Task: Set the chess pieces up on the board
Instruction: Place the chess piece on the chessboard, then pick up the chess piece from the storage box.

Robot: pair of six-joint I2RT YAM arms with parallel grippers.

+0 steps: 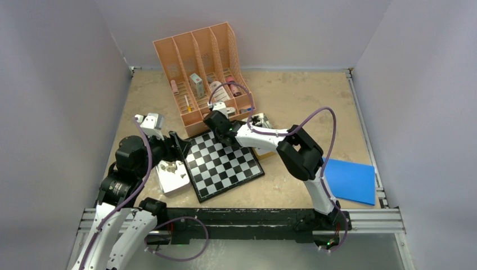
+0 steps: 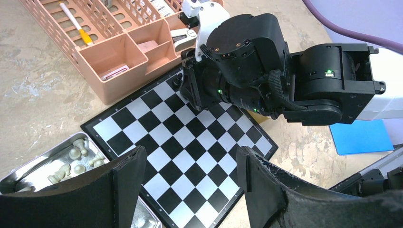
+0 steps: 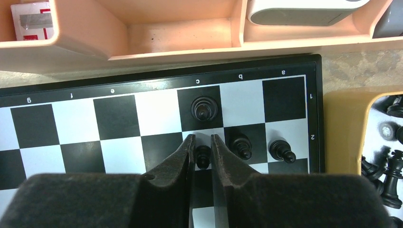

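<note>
The chessboard (image 1: 225, 164) lies tilted in the middle of the table. My right gripper (image 3: 203, 140) is around a black pawn (image 3: 203, 156) that stands on the board's second row near the far corner. Two more black pawns (image 3: 241, 146) (image 3: 281, 149) stand to its right, and a taller black piece (image 3: 204, 108) stands on the back row. My left gripper (image 2: 190, 166) is open and empty above the board's left edge. Several beige pieces (image 2: 76, 161) lie in a metal tray (image 1: 172, 178) left of the board. More black pieces (image 3: 387, 168) lie in a tray to the board's right.
A peach desk organizer (image 1: 205, 73) with small bottles and boxes stands right behind the board, close to my right gripper (image 1: 216, 124). A blue sheet (image 1: 350, 180) lies at the right. A yellow edge (image 3: 342, 133) borders the black-piece tray.
</note>
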